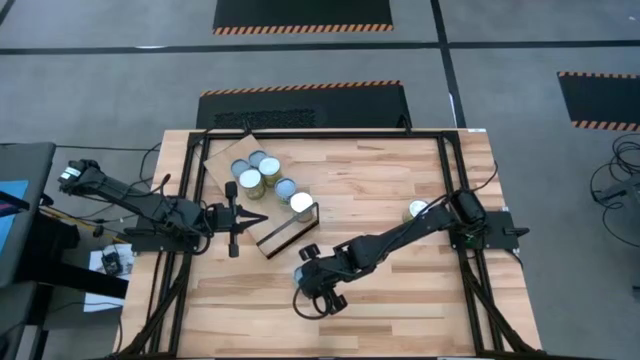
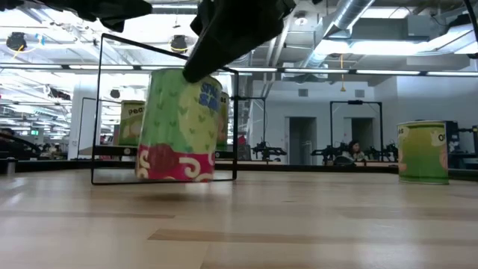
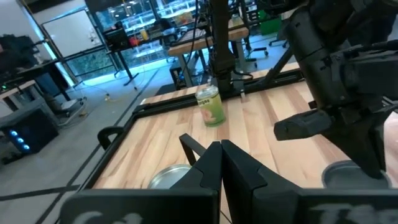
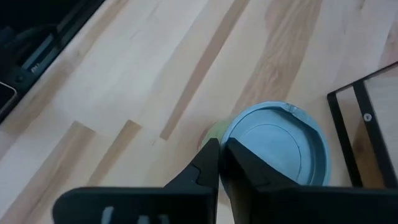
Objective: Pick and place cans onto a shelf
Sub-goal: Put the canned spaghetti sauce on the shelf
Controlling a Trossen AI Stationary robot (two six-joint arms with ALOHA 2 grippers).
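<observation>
From above, six cans (image 1: pixel 262 174) are seen standing on the shelf (image 1: pixel 222 158), a seventh (image 1: pixel 417 210) alone by the right arm's base, and the right gripper (image 1: pixel 313 292) over the near table (image 1: pixel 400 300). At table height, a green-and-red can (image 2: pixel 178 125) is seen just under dark fingers. On the left wrist, the left gripper (image 3: pixel 221 163) is shown with fingers pressed together, empty. On the right wrist, the fingers (image 4: pixel 239 168) are nearly closed at a can's (image 4: pixel 280 146) rim; a grip cannot be told.
</observation>
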